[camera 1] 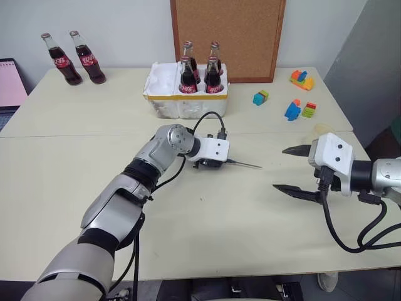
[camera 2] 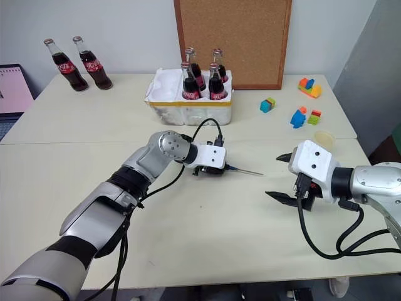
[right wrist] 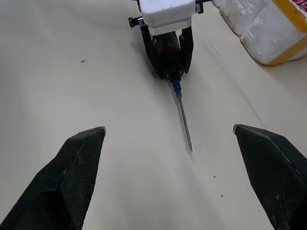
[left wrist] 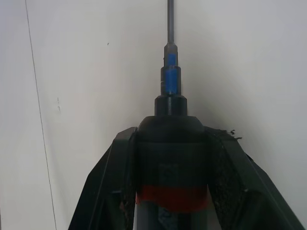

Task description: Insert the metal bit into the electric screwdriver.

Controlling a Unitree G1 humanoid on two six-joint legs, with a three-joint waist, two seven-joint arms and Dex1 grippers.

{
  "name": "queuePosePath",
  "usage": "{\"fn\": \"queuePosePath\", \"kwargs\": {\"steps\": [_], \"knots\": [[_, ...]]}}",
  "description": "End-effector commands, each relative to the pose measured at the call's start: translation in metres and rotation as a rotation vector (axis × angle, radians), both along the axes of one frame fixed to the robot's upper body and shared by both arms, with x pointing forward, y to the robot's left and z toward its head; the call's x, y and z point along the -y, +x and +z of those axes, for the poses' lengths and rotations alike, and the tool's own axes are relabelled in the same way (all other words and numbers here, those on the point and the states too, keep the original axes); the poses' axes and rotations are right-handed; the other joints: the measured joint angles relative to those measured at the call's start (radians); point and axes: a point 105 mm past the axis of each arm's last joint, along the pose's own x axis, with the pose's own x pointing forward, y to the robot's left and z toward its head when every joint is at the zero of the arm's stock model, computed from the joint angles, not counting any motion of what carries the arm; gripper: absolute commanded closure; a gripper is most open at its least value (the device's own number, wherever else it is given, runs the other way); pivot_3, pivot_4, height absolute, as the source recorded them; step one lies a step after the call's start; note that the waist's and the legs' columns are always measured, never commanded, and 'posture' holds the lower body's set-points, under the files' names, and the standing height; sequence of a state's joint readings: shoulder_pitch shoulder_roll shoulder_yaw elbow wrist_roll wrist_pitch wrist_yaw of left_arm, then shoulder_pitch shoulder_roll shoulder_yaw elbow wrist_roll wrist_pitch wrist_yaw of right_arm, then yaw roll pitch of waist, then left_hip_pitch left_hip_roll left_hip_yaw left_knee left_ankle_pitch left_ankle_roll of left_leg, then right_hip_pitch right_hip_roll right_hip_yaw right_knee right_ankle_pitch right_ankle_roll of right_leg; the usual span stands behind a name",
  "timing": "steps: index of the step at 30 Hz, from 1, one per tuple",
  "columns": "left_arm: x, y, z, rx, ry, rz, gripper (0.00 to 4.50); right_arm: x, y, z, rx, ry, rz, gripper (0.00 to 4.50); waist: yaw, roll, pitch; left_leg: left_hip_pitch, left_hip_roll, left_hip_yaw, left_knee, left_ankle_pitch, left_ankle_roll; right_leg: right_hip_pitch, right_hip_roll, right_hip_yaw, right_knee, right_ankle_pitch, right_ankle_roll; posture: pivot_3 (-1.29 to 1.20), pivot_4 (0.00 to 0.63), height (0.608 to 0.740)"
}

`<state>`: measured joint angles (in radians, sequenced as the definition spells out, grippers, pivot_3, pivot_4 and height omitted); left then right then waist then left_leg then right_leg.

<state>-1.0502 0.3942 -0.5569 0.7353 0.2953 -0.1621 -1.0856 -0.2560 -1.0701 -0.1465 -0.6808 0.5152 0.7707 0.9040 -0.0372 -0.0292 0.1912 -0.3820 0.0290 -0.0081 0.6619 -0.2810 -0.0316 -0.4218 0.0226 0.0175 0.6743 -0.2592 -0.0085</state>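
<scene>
**Inspector:** Where was the bit (right wrist: 184, 122)?

**Assistant:** Seated in the nose of the screwdriver (left wrist: 171, 158). It was a thin, straight grey rod sticking out past a short blue collar, its tip slanting down to the table (camera 1: 188, 207), at or just above the surface.

**Inspector:** And the screwdriver?

**Assistant:** Clamped between the black fingers of the left gripper (camera 1: 213, 163), near the table's middle. The fingers pressed both sides of its round black barrel. The nose stepped down in rings toward the bit.

**Inspector:** The right gripper (camera 1: 299, 170)?

**Assistant:** Spread wide, nothing between its fingers. It hung over the table, well apart from the bit's tip and facing it. The fingers were wedge-shaped, with a rough, pebbled inner face.

**Inspector:** What did the views add to each other?

**Assistant:** The left wrist view showed a red band on the barrel and the blue collar close up. The right wrist view showed the whole bit lengthwise. The head views showed the surroundings: a white foam box (camera 1: 164, 94) holding four cola bottles behind the left gripper, two more bottles (camera 1: 74, 58) at the far left, coloured blocks (camera 1: 292, 110) at the far right, and a cork board (camera 1: 227, 36) against the wall.
</scene>
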Motion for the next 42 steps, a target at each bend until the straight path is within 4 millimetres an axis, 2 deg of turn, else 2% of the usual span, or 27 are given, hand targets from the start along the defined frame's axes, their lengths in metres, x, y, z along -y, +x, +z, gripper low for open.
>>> {"fn": "queuePosePath", "kwargs": {"steps": [1, 6, 7, 8, 11, 13, 16, 19, 23, 25, 28, 31, 34, 39, 42], "knots": [[-0.012, -0.001, -0.009, -0.059, 0.020, 0.031, 2.08, 0.001, 0.000, 0.010, 0.038, -0.017, 0.016, 0.00, 0.000, 0.000, 0.000, 0.000, 0.000, 0.000, 0.000, 0.000, 0.000, 0.000, 0.000, 0.000, 0.000, 0.000, 0.000, 0.00, 0.150, 0.740], [-0.011, -0.002, -0.007, -0.071, -0.003, 0.032, 1.09, 0.001, 0.002, 0.011, 0.035, -0.020, 0.021, 0.00, 0.004, 0.000, 0.000, 0.001, 0.000, 0.000, 0.001, 0.000, 0.000, 0.000, 0.000, -0.001, 0.001, 0.000, 0.000, 0.00, 0.150, 0.740], [-0.010, -0.003, -0.004, -0.074, -0.020, 0.033, 0.76, 0.002, 0.003, 0.011, 0.034, -0.022, 0.021, 0.00, 0.004, 0.000, 0.000, 0.001, 0.000, 0.000, 0.001, 0.000, 0.000, 0.000, 0.000, -0.001, 0.001, 0.000, 0.000, 0.00, 0.150, 0.740], [-0.010, -0.003, -0.002, -0.078, -0.031, 0.034, 0.70, 0.001, 0.003, 0.011, 0.034, -0.023, 0.022, 0.00, 0.004, 0.000, 0.000, 0.001, 0.000, 0.000, 0.001, 0.000, 0.000, 0.000, 0.000, -0.001, 0.001, 0.000, 0.000, 0.00, 0.150, 0.740], [-0.008, -0.002, 0.014, -0.080, -0.123, 0.058, 0.06, 0.001, 0.004, 0.011, 0.035, -0.024, 0.023, 0.00, 0.005, 0.000, 0.000, 0.000, 0.000, 0.000, 0.001, 0.000, 0.000, 0.000, 0.000, -0.001, 0.001, 0.000, 0.000, 0.00, 0.150, 0.740], [-0.012, 0.000, 0.031, -0.078, -0.204, 0.090, 0.06, 0.002, 0.005, 0.012, 0.036, -0.024, 0.020, 0.00, 0.005, 0.000, 0.000, 0.000, 0.000, 0.000, 0.001, 0.000, 0.000, 0.000, 0.000, -0.001, 0.001, 0.000, 0.000, 0.00, 0.150, 0.740], [-0.029, 0.003, 0.058, -0.085, -0.322, 0.159, 0.06, 0.004, 0.006, 0.012, 0.041, -0.015, 0.005, 0.00, 0.005, -0.001, 0.001, -0.001, 0.000, -0.001, 0.001, 0.000, 0.000, -0.001, 0.000, -0.002, 0.001, 0.000, 0.000, 0.00, 0.150, 0.740], [-0.065, -0.001, 0.080, -0.086, -0.426, 0.264, 0.06, 0.010, 0.006, 0.014, 0.049, -0.003, -0.023, 0.00, 0.003, -0.001, 0.001, -0.001, 0.000, -0.001, 0.001, 0.000, 0.000, -0.001, 0.000, -0.002, 0.002, 0.000, 0.000, 0.00, 0.150, 0.740], [-0.124, -0.027, 0.080, -0.081, -0.389, 0.391, 0.06, 0.020, 0.007, 0.017, 0.065, 0.033, -0.062, 0.00, -0.003, -0.001, 0.000, 0.001, 0.002, -0.003, 0.001, 0.000, 0.000, -0.002, -0.003, -0.001, 0.004, 0.000, 0.000, 0.00, 0.150, 0.740], [-0.156, -0.049, 0.076, -0.113, -0.385, 0.476, 0.06, 0.029, 0.006, 0.019, 0.073, 0.031, -0.088, 0.00, -0.003, -0.001, 0.000, 0.002, 0.003, -0.006, 0.001, 0.000, -0.001, -0.002, -0.004, -0.001, 0.005, 0.000, 0.000, 0.00, 0.150, 0.740], [-0.181, -0.074, 0.084, -0.153, -0.487, 0.568, 0.06, 0.041, 0.007, 0.025, 0.085, 0.045, -0.117, 0.00, 0.007, -0.001, 0.001, 0.001, 0.005, -0.009, 0.001, 0.000, -0.001, -0.002, -0.006, -0.004, 0.005, 0.000, -0.001, 0.00, 0.150, 0.740], [-0.194, -0.092, 0.089, -0.158, -0.554, 0.621, 0.06, 0.045, 0.005, 0.028, 0.084, 0.064, -0.110, 0.00, 0.020, -0.002, 0.001, 0.000, 0.002, -0.008, 0.002, 0.000, -0.001, 0.000, -0.009, -0.007, 0.004, 0.000, 0.000, 0.00, 0.150, 0.740], [-0.197, -0.106, 0.088, -0.184, -0.561, 0.634, 0.06, 0.046, 0.002, 0.026, 0.057, 0.075, -0.097, 0.00, 0.024, -0.002, 0.001, 0.001, 0.001, -0.008, 0.003, 0.000, -0.001, 0.002, -0.010, -0.006, 0.004, 0.000, 0.000, 0.00, 0.150, 0.740], [-0.190, -0.115, 0.083, -0.253, -0.584, 0.640, 0.06, 0.051, -0.002, 0.022, 0.027, 0.073, -0.104, 0.00, 0.026, -0.002, 0.001, 0.002, 0.001, -0.008, 0.003, 0.000, 0.000, 0.002, -0.011, -0.005, 0.005, 0.001, 0.001, 0.00, 0.150, 0.740], [-0.188, -0.112, 0.079, -0.273, -0.571, 0.630, 0.06, 0.055, -0.003, 0.022, 0.023, 0.052, -0.120, 0.00, 0.026, -0.002, 0.001, 0.002, 0.001, -0.007, 0.003, 0.000, 0.000, 0.002, -0.009, -0.005, 0.005, 0.001, 0.001, 0.00, 0.150, 0.740]]}}
